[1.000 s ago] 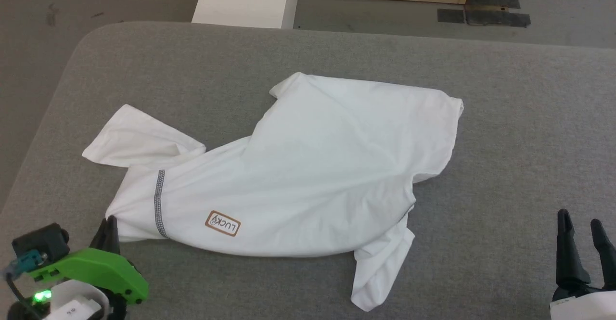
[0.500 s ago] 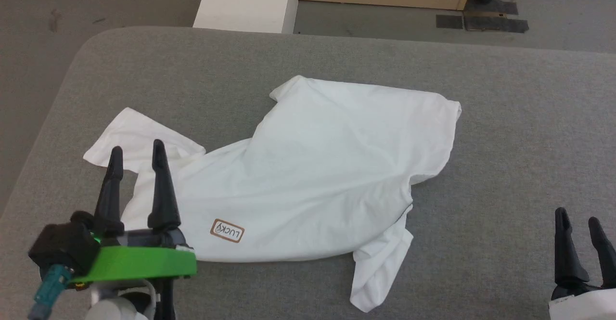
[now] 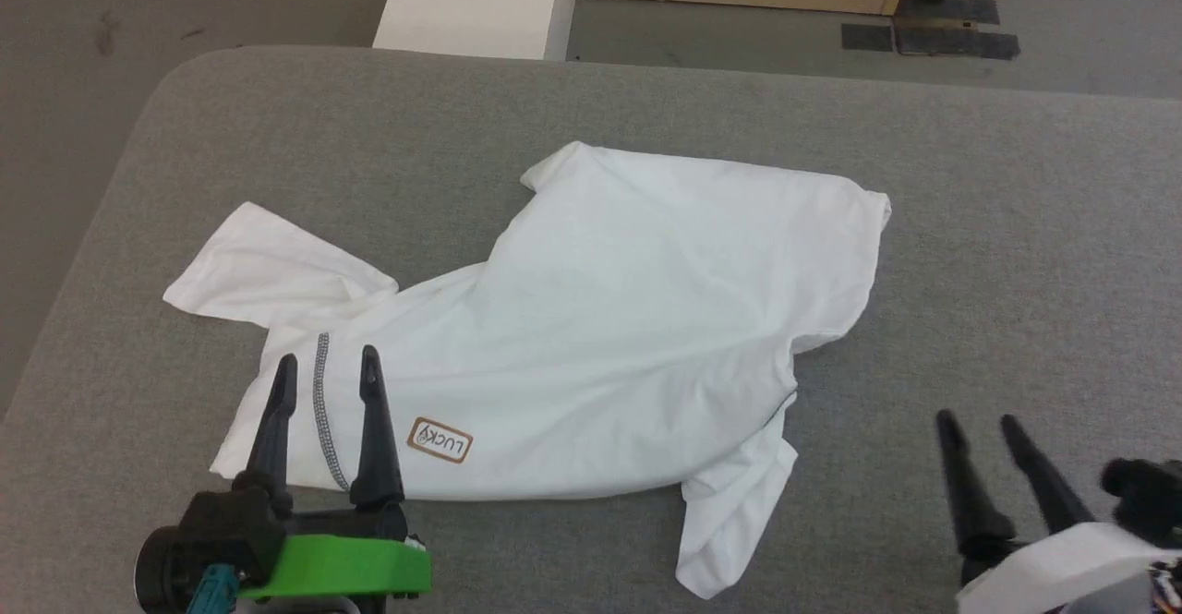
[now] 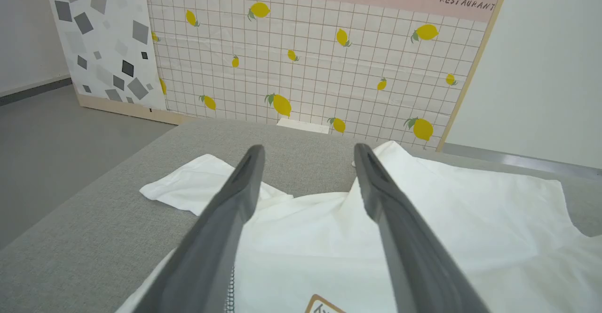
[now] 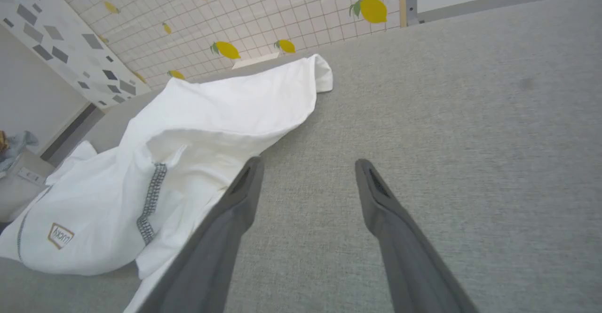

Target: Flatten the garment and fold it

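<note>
Thin matt cloth garment (image 3: 609,319)

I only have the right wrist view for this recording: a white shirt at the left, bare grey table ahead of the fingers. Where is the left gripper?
Observer: In the head view the left gripper is over the near left end of the large white thin-fabric garment, straddling its dark grey stitched seam.
Operator: Open or shut?
Observer: Open. The left wrist view shows its two long dark fingers well apart, with cloth below them.
Operator: What lies ahead of it?
Observer: A white sleeve spread flat on the grey padded table. I cannot tell whether the fingers touch the cloth.
</note>
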You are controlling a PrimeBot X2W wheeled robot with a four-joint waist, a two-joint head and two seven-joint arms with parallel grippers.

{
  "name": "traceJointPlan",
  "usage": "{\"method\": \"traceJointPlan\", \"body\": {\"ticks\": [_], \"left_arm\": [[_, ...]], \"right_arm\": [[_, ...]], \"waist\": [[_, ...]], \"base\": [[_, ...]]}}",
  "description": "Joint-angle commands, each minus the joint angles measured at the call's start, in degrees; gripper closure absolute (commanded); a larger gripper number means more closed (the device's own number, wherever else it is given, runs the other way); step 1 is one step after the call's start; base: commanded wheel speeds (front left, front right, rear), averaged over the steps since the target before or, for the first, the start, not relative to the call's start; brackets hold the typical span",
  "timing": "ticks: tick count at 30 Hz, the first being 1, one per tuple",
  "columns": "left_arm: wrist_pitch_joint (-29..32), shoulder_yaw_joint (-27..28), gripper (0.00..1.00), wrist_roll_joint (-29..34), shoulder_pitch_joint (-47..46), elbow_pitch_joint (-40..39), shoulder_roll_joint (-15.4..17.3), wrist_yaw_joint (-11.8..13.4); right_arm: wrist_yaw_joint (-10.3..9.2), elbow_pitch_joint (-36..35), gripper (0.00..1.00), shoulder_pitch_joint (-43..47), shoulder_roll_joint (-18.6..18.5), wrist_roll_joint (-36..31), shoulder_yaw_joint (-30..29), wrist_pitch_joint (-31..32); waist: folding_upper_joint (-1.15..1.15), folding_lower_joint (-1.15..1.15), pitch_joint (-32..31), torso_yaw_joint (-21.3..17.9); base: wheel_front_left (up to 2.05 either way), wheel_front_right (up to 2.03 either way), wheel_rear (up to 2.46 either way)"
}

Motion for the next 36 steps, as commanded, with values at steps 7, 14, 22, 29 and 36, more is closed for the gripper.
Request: {"method": "traceJointPlan", "body": {"ticks": [7, 14, 22, 29, 36], "left_arm": [[-0.5, 0.1, 0.0, 1.7, -0.8, -0.4, -1.7, -1.3], [-0.5, -0.2, 0.0, 1.5, -1.5, 0.5, -3.0, -2.5], [-0.5, 0.2, 0.0, 1.5, -1.7, 1.1, -3.7, -3.0], [-0.5, 0.7, 0.0, 1.1, -1.8, 1.5, -3.9, -3.2], [-0.5, 1.7, 0.0, 1.3, -0.8, 1.6, -4.0, -3.7]], "right_arm": [[-0.08, -1.6, 0.0, -3.0, -1.6, -5.5, 8.9, 20.2], [-0.08, 2.0, 0.0, -6.9, -6.6, -6.2, 15.3, 29.2], [-0.08, 5.2, 1.0, -10.4, -11.8, -7.2, 21.8, 34.1], [-0.08, 7.6, 1.0, -11.7, -10.9, -8.1, 19.5, 28.5], [-0.08, 3.8, 1.0, -11.4, -9.0, -6.9, 11.2, 25.7]], "waist": [[0.0, 0.0, 0.9, 2.4], [0.0, 0.0, 2.0, 5.4], [0.0, 0.0, 2.4, 7.4], [0.0, 0.0, 1.7, 6.1], [0.0, 0.0, -0.3, 1.5]], "base": [[0.0, 0.0, 0.0], [0.0, 0.0, 0.0], [0.0, 0.0, 0.0], [0.0, 0.0, 0.0], [0.0, 0.0, 0.0]]}}
